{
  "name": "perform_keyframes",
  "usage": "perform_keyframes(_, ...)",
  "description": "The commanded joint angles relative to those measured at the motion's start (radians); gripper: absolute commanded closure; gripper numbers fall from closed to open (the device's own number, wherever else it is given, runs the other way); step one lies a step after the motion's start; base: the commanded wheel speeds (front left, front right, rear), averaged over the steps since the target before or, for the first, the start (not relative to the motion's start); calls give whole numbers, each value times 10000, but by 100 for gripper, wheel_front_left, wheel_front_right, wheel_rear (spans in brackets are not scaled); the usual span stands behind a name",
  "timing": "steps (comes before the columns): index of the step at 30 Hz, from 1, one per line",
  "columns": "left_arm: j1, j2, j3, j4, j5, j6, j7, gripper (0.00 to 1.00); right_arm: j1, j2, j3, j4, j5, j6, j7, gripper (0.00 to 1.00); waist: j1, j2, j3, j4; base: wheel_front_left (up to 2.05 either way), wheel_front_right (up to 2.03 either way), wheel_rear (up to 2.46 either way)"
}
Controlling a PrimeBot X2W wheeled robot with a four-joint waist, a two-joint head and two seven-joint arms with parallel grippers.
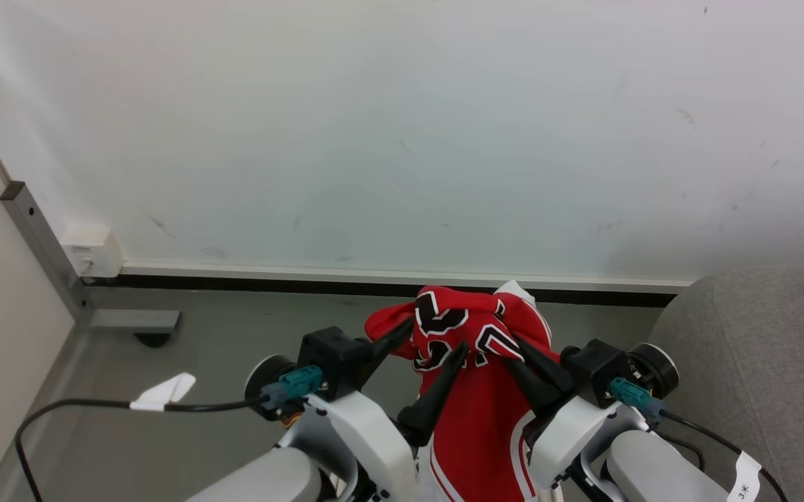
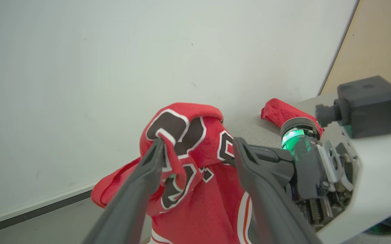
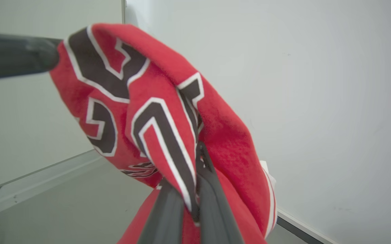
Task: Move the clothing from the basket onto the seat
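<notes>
The clothing [image 1: 471,328], a red jersey with black-and-white lettering, hangs in the air between both grippers. My right gripper [image 1: 513,352] is shut on a fold of it; in the right wrist view the jersey [image 3: 148,101] drapes over the pinched gripper [image 3: 195,159]. My left gripper [image 2: 198,141] stands open, and the cloth [image 2: 181,128] catches on one fingertip [image 2: 158,145]. The grey seat [image 1: 757,362] lies at the right, with another red garment [image 2: 276,112] on it. The basket is mostly out of view.
A pale wall [image 1: 402,139] with a dark baseboard stands close ahead. A white socket box [image 1: 91,251] and a metal post [image 1: 39,237] sit at the left. A black cable [image 1: 95,404] trails over the grey floor.
</notes>
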Motion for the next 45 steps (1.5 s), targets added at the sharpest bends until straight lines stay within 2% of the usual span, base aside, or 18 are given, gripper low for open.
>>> perform_keyframes(1, 68, 51, 16, 41, -44, 35, -70, 0, 136, -21, -66, -70, -45, -26, -4, 100, -1, 0, -1, -17, 0, 0, 0)
perform_keyframes(12, 94, 48, 19, 66, -47, 75, -183, 0, 195, -6, -179, -108, -164, -25, -4, 100, -1, 0, -30, -139, 0, 0, 0)
perform_keyframes(22, 238, 116, 24, 71, -112, 115, -298, 0, 105, -271, -463, -305, -267, -26, -4, 100, -1, 0, 112, -694, 0, 0, 0)
perform_keyframes(33, 306, 140, 43, 130, -168, 146, -416, 0, 259, -897, -1442, -847, -486, -25, -4, 100, -1, 0, 427, -1777, 0, 0, 0)
perform_keyframes(45, 120, 73, -12, 137, -76, 97, -510, 0, 334, -1252, -1884, -1163, -644, -26, -3, 100, -1, 0, 666, -3455, 0, 0, 0)
